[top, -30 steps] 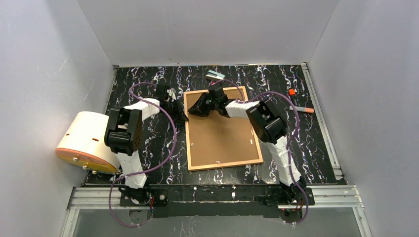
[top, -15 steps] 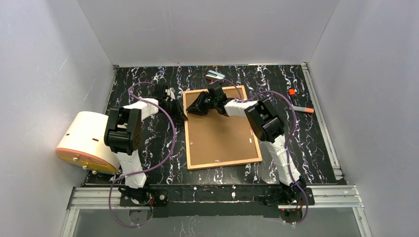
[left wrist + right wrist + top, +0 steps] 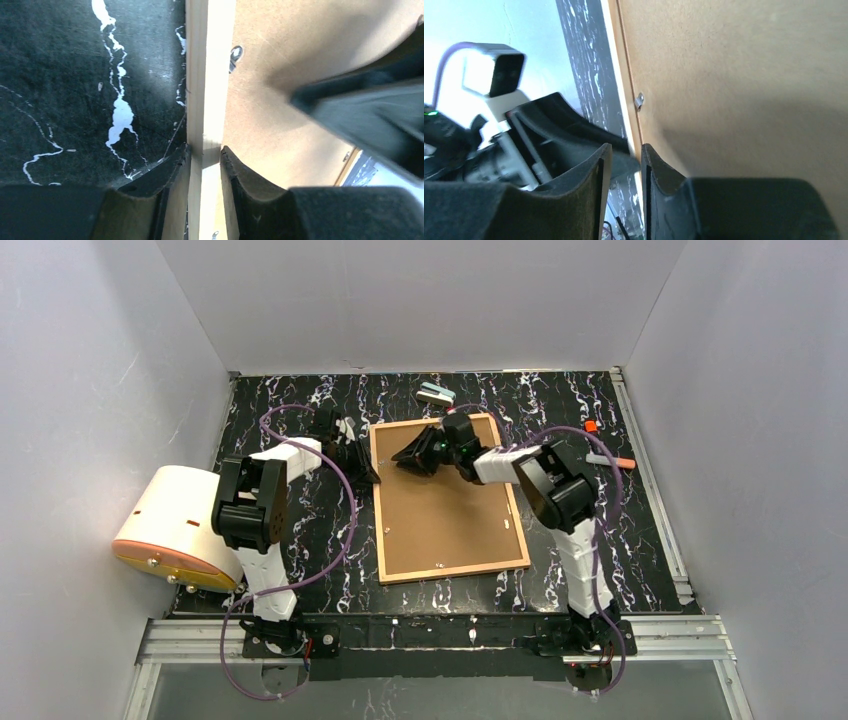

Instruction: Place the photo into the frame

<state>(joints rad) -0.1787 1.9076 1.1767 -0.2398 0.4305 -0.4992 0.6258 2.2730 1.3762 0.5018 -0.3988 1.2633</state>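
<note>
1. Two arms, the left arm (image 3: 250,505) and the right arm (image 3: 560,495), both reach in toward the middle of the tabletop (image 3: 540,400).
2. Two pincers. The left pincer (image 3: 204,150) pinches the frame's left wooden rail, one finger on each side. The right pincer (image 3: 624,152) hangs over the far part of the backing board, its fingers slightly spread with nothing between them.
3. One frame (image 3: 456,572) lies flat at the tabletop's centre, back side up, its thin light-wood border running all round.
4. One brown backing board (image 3: 445,515) fills the frame, with small metal tabs at its edges.
5. One marker (image 3: 610,459) and one small orange piece (image 3: 591,426) lie apart from each other at the far right.
6. One small teal-and-white object (image 3: 436,394) lies just beyond the frame's far edge.
7. One cream drum (image 3: 175,520) with an orange face sits at the left edge.
8. The surface is black with white marble veins. Three plain pale grey walls (image 3: 420,300) enclose it, and an aluminium rail (image 3: 190,638) runs along the near edge.
</note>
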